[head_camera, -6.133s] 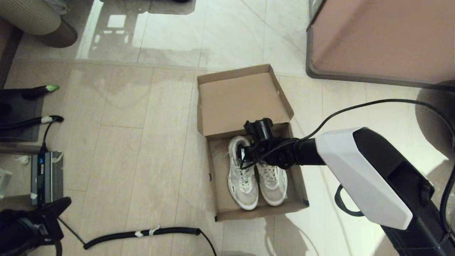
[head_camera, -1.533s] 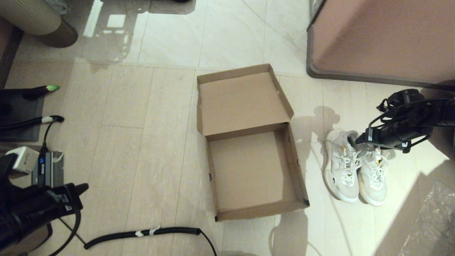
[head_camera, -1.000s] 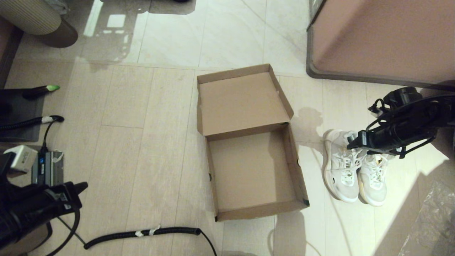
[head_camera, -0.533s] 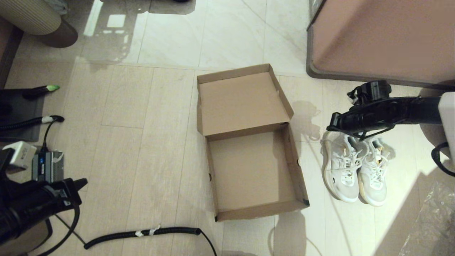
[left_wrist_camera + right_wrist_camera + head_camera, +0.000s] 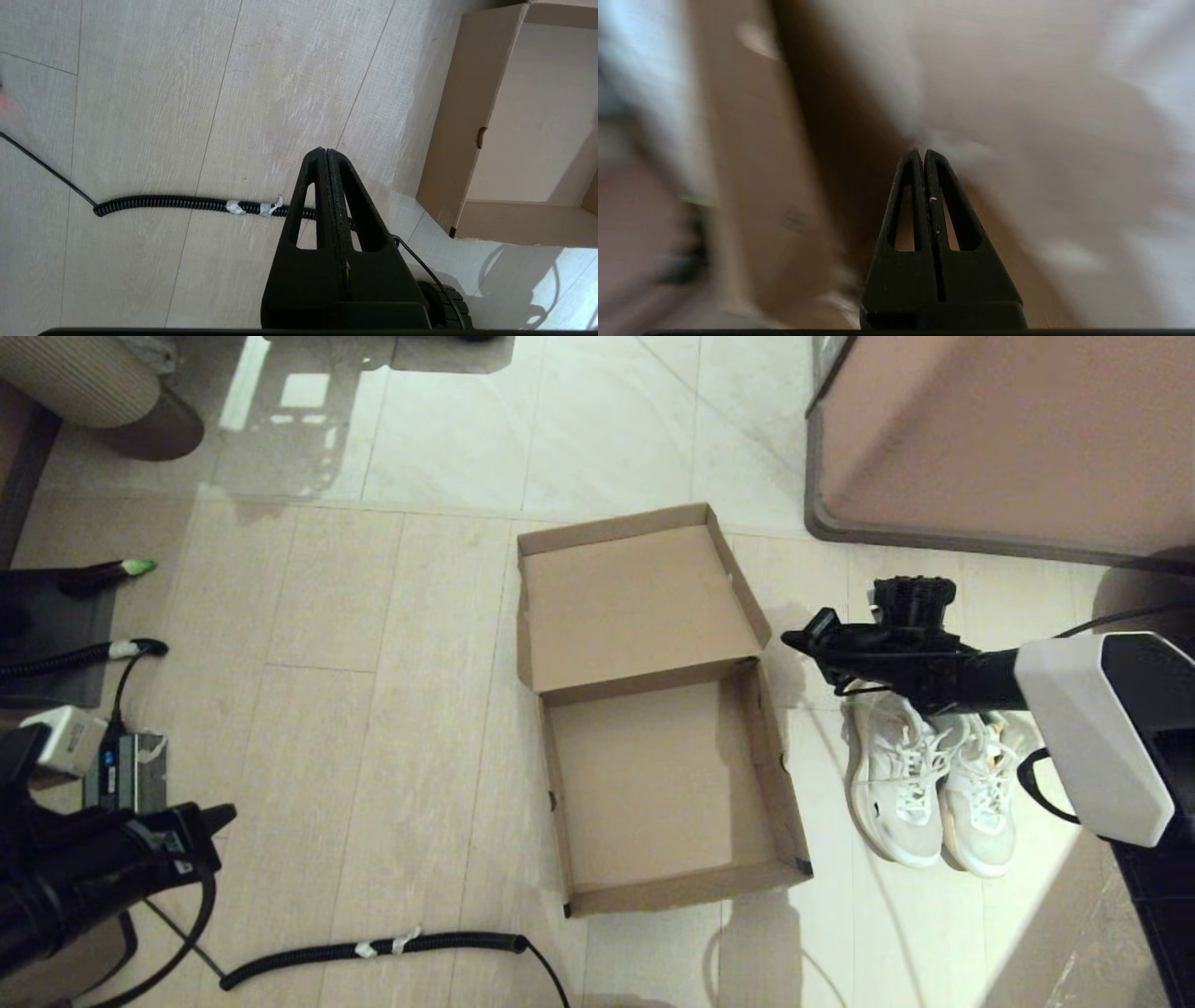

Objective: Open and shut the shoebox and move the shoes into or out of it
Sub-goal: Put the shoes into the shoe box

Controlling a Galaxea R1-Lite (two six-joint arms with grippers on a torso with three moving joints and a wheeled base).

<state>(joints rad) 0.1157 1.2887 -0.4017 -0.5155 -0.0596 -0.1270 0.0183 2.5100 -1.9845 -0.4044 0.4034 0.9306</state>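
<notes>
The brown cardboard shoebox [image 5: 767, 775] lies open on the floor, empty, its flip lid [image 5: 635, 602] laid back on the far side. The pair of white sneakers [image 5: 934, 784] stands side by side on the floor just right of the box. My right gripper [image 5: 794, 639] is shut and empty, hovering beside the lid's right edge, above and left of the shoes' heels; in the right wrist view [image 5: 923, 153] its tips are pressed together. My left gripper [image 5: 219, 817] is parked high at the left, shut in the left wrist view [image 5: 323, 150], with the box's corner [image 5: 448, 140] nearby.
A large pinkish-brown panel with a grey rim [image 5: 1008, 439] stands at the back right. A black coiled cable [image 5: 373, 949] lies on the floor before the box. A small device [image 5: 126, 784] and dark gear [image 5: 56, 635] sit at the left.
The shoes went from inside the box to the floor on its right. My right gripper has let them go and swung left toward the lid's right edge. The left arm barely moved.
</notes>
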